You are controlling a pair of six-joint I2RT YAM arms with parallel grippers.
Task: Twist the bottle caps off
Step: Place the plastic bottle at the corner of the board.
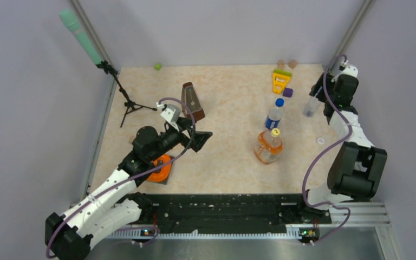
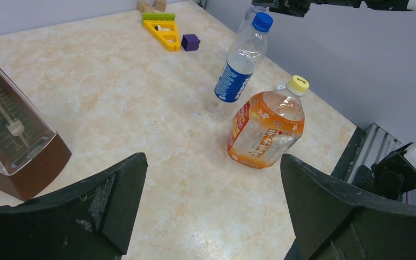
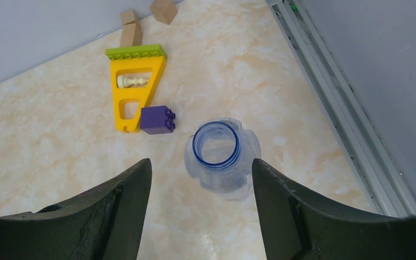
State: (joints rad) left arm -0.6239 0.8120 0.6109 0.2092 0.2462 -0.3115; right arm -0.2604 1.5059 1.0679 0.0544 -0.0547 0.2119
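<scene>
Right now the left tool (image 2: 212,160) hangs with its fingers (image 2: 103,200) spread wide apart and nothing between them, above the middle-left of the surface (image 1: 227,97). The brown metronome (image 1: 193,100) stands just behind it.

Over at the far right, the right tool (image 3: 200,162) points down at the slim unlabelled bottle (image 3: 216,149). Its fingers (image 3: 303,211) are apart, one on each side of the bottle. From the wrist view one finger's edge overlaps the bottle's shoulder, and I cannot tell whether it touches. The bottle stands upright with its mouth open and no cap on it. The white cap (image 1: 320,141) lies alone on the surface nearer the arm bases, apart from that bottle and close to the right arm.

Nearer the middle stand the other two bottles. The blue-label bottle (image 2: 238,70) has its blue cap (image 2: 261,21) on. Just in front of it, towards the arm bases, is the squat orange-tinted bottle (image 2: 265,132), with its yellow cap (image 2: 298,84) on. In the top view the two look close together, and whether they touch is not clear.

Behind the bottles, by the back wall, a yellow block (image 3: 132,92) with a green strip along one edge lies flat. A purple block (image 3: 157,119) sits right beside it, and two wooden blocks (image 3: 132,32) are farther back. A microphone stand (image 1: 127,103) is at the far left edge.
</scene>
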